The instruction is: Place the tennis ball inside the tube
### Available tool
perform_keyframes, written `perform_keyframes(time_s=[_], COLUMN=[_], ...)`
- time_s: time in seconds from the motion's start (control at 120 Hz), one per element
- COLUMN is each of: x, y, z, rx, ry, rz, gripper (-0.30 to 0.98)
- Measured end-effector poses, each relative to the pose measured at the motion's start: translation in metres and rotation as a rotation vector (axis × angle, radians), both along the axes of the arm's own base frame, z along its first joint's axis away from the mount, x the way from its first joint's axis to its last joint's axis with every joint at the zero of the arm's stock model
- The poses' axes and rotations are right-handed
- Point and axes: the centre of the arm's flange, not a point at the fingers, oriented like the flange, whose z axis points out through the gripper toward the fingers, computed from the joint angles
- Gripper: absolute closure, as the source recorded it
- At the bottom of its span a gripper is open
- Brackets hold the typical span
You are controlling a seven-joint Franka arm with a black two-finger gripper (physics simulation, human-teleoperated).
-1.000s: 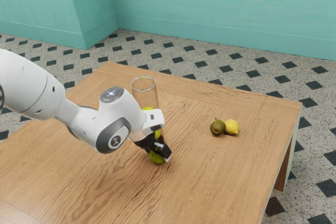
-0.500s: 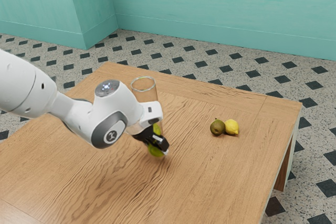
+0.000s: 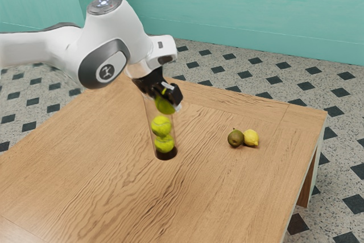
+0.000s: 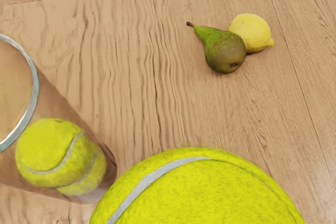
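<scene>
Where your jaws were: clamped around the tennis ball.
Ball: seemed light, springy, grippy.
Hold: its middle suited you.

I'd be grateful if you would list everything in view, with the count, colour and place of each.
Tube: one, clear with a dark base, standing on the table
Tennis balls in the tube: two, yellow-green, one above the other
Held tennis ball: one, yellow-green with a pale seam, in my gripper, outside the tube
Pear: one, green-brown, on the table beside the lemon
Lemon: one, yellow, on the table
Table: one, brown wood, under the tube and fruit
Floor: one, speckled grey with dark diamonds, around the table
Walls: two or more, teal, behind the table
Arm: one, white and grey, from the exterior view's left
Gripper: one, black, above the table
</scene>
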Motion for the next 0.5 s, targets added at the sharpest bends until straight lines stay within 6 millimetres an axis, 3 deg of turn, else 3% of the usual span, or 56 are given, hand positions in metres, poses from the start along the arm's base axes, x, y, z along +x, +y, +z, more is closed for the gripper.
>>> perform_keyframes(time_s=[0.1,0.208,0.5], x=[0.004,0.028,0.075], y=[0.011,0.028,0.090], z=[0.016,0.022,0.013], rx=[0.020,0.048,0.096], ry=[0.076,0.134,0.214], rz=[0.037,0.062,0.139], gripper=[0.60,0.61,0.64])
